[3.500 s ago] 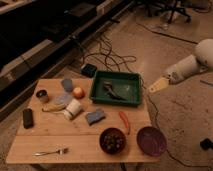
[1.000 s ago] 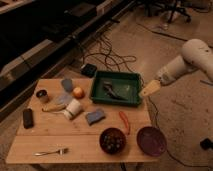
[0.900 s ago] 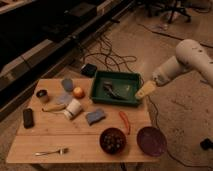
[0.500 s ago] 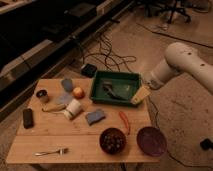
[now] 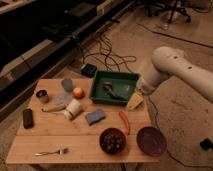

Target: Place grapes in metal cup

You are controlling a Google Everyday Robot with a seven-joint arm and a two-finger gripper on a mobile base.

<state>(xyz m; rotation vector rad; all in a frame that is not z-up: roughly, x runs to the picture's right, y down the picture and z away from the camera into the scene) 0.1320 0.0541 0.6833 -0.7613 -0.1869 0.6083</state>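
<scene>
The grapes [image 5: 112, 139] are a dark cluster lying in a dark red bowl [image 5: 102, 145] at the table's front, right of centre. The metal cup [image 5: 42, 95] is a short tan cylinder standing upright near the table's left back edge. My gripper [image 5: 134, 102] is tan and hangs from the white arm [image 5: 172, 67]. It is high above the table at the front right corner of a green tray [image 5: 99, 86]. It is well behind the grapes and far to the right of the metal cup.
The green tray holds a grey object [image 5: 111, 90]. On the wooden table [image 5: 30, 144] lie an orange-red fruit [image 5: 78, 92], a tipped white paper cup [image 5: 73, 109], a blue sponge [image 5: 95, 116], a red chili [image 5: 124, 121], a purple bowl [image 5: 151, 141], a fork [image 5: 50, 151] and a black block [image 5: 28, 118]. Cables [image 5: 107, 52] run over the floor behind.
The arm has swung left and down from beside the table's right side. The gripper now sits at the tray's front right corner. Nothing on the table has moved.
</scene>
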